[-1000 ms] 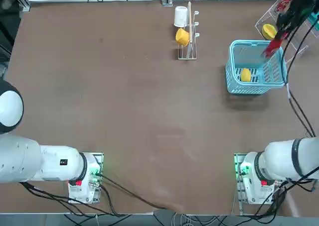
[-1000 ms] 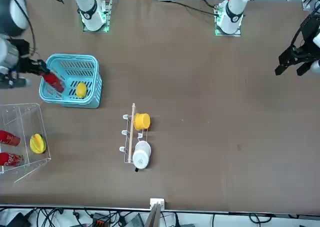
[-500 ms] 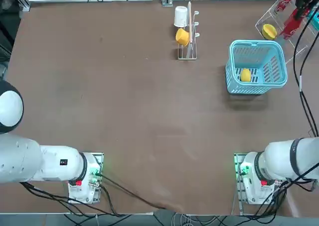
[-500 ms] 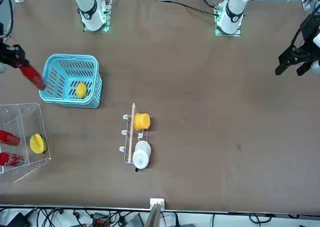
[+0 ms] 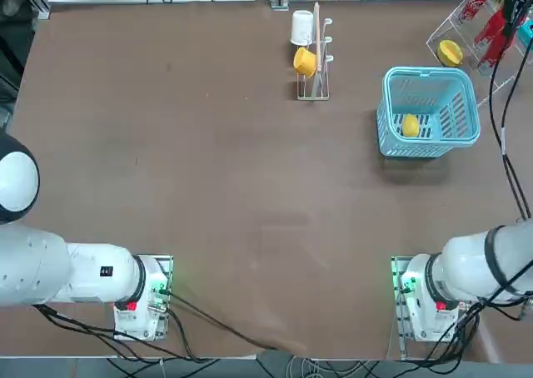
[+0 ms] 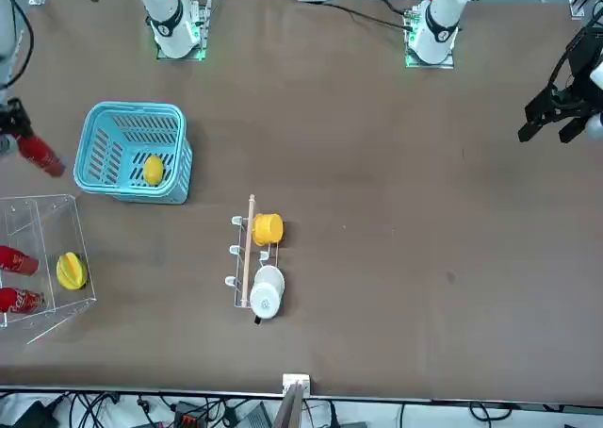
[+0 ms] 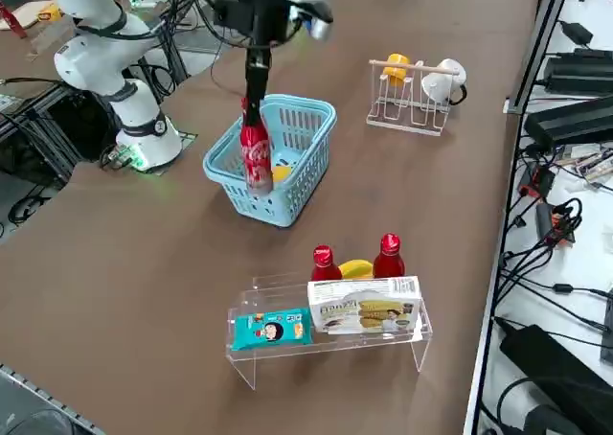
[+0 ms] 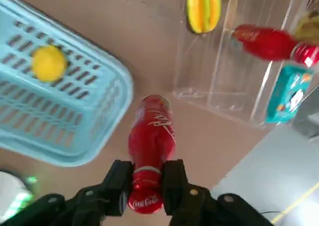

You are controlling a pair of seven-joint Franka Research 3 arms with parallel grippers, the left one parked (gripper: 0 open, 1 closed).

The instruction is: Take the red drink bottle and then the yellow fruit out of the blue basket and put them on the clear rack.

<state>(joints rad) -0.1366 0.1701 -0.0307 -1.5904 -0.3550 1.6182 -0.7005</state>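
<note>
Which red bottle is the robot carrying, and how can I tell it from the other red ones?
Find the light-blue basket near the table's edge. Just outside it, between it and the clear rack, the right gripper is shut on the neck of the red drink bottle, which hangs in the air. The two other red bottles stand in the rack beside a yellow fruit; only this one is held up.
</note>
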